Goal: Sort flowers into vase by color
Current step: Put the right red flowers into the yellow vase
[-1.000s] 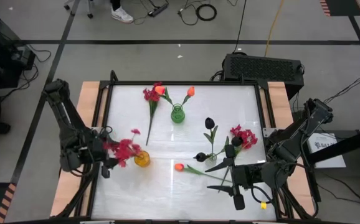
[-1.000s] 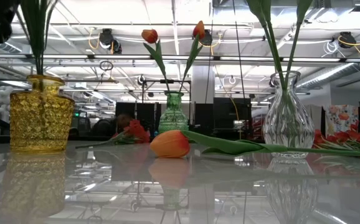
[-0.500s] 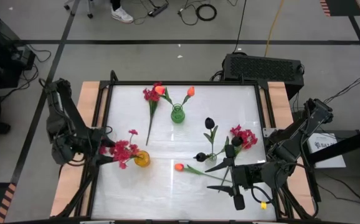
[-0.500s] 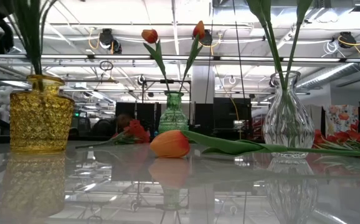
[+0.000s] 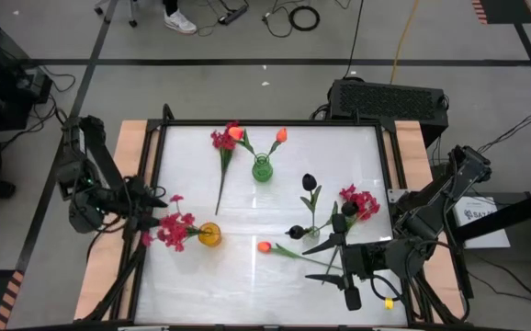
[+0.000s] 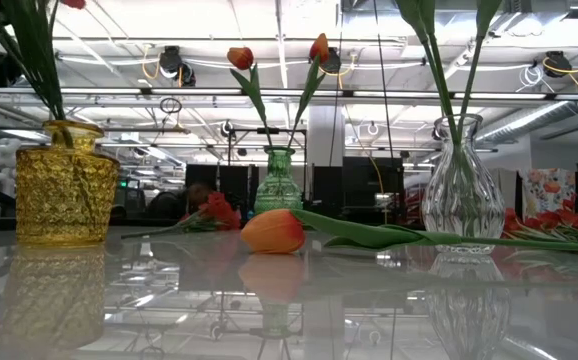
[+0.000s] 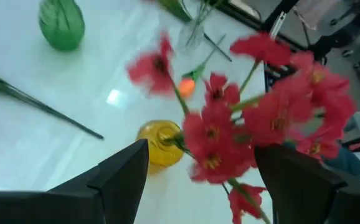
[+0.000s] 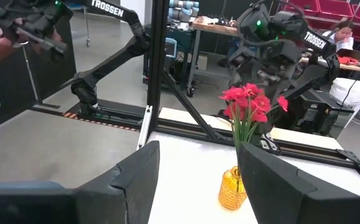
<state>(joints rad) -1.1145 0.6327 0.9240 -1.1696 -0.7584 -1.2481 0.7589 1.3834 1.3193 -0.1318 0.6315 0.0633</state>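
A crimson-pink spray [image 5: 169, 230] stands with its stems in the yellow vase [image 5: 210, 235] and leans toward the table's left edge. My left gripper [image 5: 146, 207] hovers open just left of the blooms [image 7: 230, 137]; I see no touch. The green vase [image 5: 262, 169] holds two orange tulips [image 6: 274, 55]. The clear vase [image 5: 313, 230] holds black blooms [image 5: 309, 181]. An orange tulip [image 5: 264, 246] lies flat on the table, as do two pink sprays [image 5: 221, 140] [image 5: 359, 202]. My right gripper [image 5: 330, 262] waits open above the near right of the table.
The yellow vase [image 6: 66, 185], green vase [image 6: 277, 185] and clear vase [image 6: 459, 190] stand apart on the white tabletop, with the loose tulip [image 6: 272, 232] between them. A black metal frame [image 5: 151, 165] rims the table. People sit in the room beyond [image 8: 345, 31].
My left gripper has drawn back from the yellow vase, up and toward the table's left and far edges, turning as it went. The pink spray stays in the vase; its blooms have tipped over toward the left edge. My right arm has kept still.
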